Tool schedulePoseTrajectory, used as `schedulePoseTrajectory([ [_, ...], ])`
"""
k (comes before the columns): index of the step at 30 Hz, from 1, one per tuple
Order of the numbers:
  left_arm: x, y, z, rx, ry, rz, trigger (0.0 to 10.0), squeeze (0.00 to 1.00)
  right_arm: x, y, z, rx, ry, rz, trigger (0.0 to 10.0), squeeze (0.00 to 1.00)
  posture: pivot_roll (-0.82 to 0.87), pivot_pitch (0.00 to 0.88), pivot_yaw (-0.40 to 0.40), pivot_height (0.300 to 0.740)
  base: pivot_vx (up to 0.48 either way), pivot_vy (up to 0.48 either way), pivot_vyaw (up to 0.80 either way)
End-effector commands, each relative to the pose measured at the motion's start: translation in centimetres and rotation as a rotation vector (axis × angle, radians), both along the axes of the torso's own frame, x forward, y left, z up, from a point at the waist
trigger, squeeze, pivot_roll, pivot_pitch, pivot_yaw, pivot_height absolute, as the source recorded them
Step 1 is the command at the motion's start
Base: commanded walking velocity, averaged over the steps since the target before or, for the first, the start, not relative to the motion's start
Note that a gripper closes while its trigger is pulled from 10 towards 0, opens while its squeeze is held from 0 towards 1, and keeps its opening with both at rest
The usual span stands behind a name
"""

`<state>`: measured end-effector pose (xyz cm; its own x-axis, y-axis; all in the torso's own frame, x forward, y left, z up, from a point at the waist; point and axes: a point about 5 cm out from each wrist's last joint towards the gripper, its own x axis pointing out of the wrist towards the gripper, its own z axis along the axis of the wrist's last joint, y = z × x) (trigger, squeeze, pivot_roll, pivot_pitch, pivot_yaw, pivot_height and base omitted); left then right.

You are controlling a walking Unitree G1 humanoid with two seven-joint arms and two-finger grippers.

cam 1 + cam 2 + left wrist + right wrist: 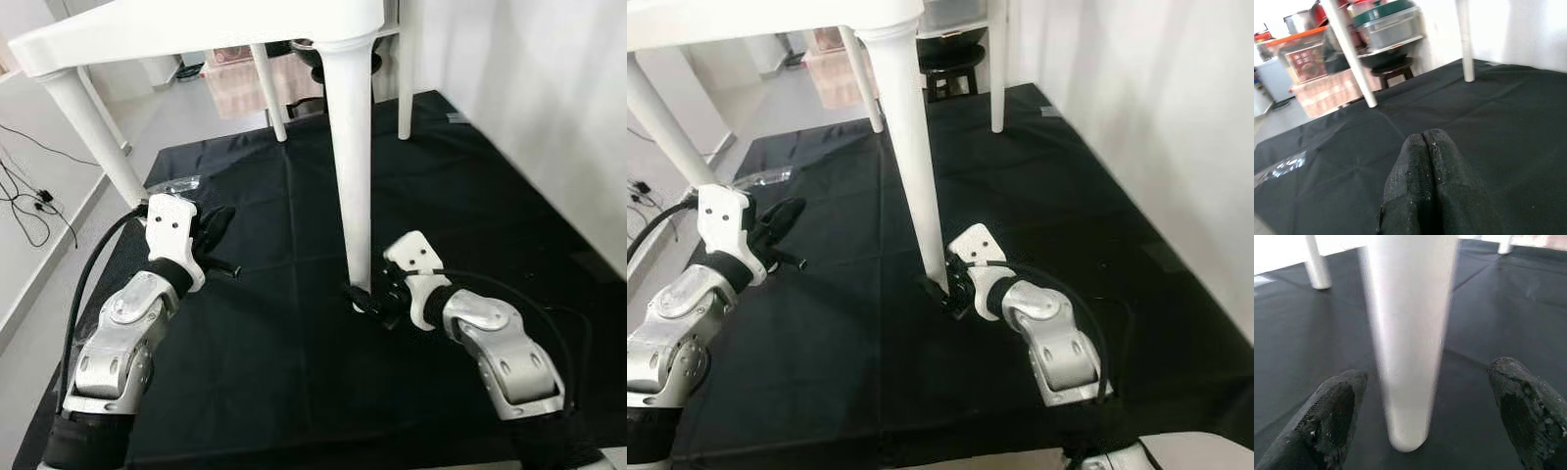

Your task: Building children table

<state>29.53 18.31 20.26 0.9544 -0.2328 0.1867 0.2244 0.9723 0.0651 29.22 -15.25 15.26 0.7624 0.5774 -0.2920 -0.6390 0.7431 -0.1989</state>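
The white children table (196, 34) stands upright on the black floor cloth (294, 372) with all 4 legs attached and their feet on the cloth. The right gripper (372, 299) is positioned low at the foot of the near leg (350, 176); in the right wrist view its 2 fingers (1332, 416) are spread wide, 1 on each side of the leg, with a clear gap to the plastic on both sides, so nothing is held. The left gripper (217, 227) hovers above the cloth, well apart from any leg, with its fingers (1425, 176) pressed together and empty. The step in hand appears to be checking or seating this near leg. To do it well, center the leg between the fingers before closing, since the leg sits nearer 1 finger than the other. Close slowly on the round, smooth, tapered surface, which is likely to slip. Grip higher up the leg if a turn is required, as the foot offers the thinnest section. Avoid side loading, which could skid the light table across the cloth. Clutter of boxes (1308, 63) beyond the cloth does not interfere.
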Motion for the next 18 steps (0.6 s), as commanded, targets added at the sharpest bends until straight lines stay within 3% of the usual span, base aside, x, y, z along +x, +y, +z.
schedulePoseTrajectory([
  [1,-0.5,0.9,-1.1,-0.013,0.057,0.061,10.0,0.00,-0.6,-0.1,-0.1,0.030,0.025,0.012,10.0,1.00,-0.13,0.034,0.135,0.740,0.000,0.000,0.00],
  [2,-0.5,0.9,-1.1,-0.013,0.057,0.061,10.0,0.00,-0.6,-0.1,-0.1,0.030,0.025,0.012,10.0,1.00,-0.13,0.034,0.135,0.740,0.000,0.000,0.00],
  [3,-0.7,1.1,-1.6,-0.021,0.075,0.075,10.0,0.00,-0.9,-0.2,-0.3,0.043,0.034,0.002,10.0,0.44,-0.14,0.034,0.135,0.740,0.000,0.000,0.00],
  [4,-0.7,1.1,-1.6,-0.021,0.075,0.075,10.0,0.00,-0.9,-0.2,-0.3,0.043,0.034,0.002,10.0,0.44,-0.14,0.034,0.135,0.740,0.000,0.000,0.00],
  [5,-1.0,1.1,-1.8,-0.026,0.085,0.084,10.0,0.00,-0.9,-0.2,-0.4,0.052,0.034,-0.003,10.0,0.00,-0.14,0.034,0.135,0.740,0.000,0.000,0.00],
  [8,-1.1,1.3,-2.2,-0.032,0.097,0.110,10.0,0.00,-0.8,0.2,-0.4,0.096,0.032,-0.012,10.0,0.00,-0.14,0.023,0.129,0.740,0.000,0.000,0.00],
  [9,-1.4,1.5,-2.8,-0.044,0.115,0.155,10.0,0.00,-0.7,1.2,-0.1,0.158,0.026,0.013,10.0,0.00,-0.14,0.017,0.128,0.740,-0.251,0.000,0.00],
  [18,-1.9,1.9,-3.4,-0.056,0.134,0.216,10.0,0.00,-0.4,1.0,0.6,0.158,0.011,0.044,10.0,0.00,-0.14,0.001,0.106,0.740,-0.283,0.000,0.00],
])
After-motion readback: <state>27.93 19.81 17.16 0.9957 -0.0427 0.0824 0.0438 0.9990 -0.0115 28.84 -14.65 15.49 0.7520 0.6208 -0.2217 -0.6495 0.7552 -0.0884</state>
